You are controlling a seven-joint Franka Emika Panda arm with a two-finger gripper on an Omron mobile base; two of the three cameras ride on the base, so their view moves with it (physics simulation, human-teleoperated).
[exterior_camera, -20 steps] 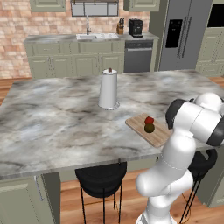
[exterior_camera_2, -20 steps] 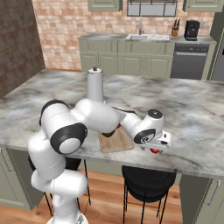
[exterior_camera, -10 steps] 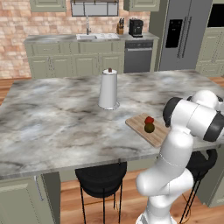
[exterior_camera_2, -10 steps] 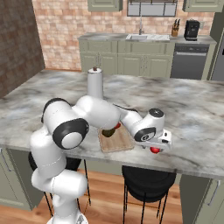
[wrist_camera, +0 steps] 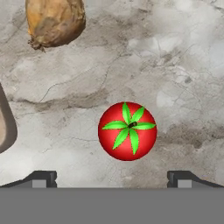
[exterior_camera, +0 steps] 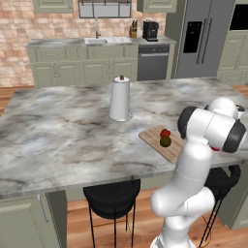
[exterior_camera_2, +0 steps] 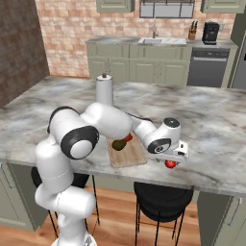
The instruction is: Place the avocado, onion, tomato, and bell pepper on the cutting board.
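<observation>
With jaws wide and nothing held, gripper [wrist_camera: 111, 177] hangs over tomato [wrist_camera: 127, 131]. Onion [wrist_camera: 54, 21] lies near tomato, apart from it.

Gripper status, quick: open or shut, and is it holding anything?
Gripper: open, holding nothing, its fingertips set wide apart above the tomato on the counter.

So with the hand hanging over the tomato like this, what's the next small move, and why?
Probably a straight descent onto the tomato. In the hand view the open hand has a fingertip on either side of it, with the tomato slightly off centre between them and resting on the bare counter, not yet on the cutting board. Once the fingertips straddle it, closing should follow.
</observation>
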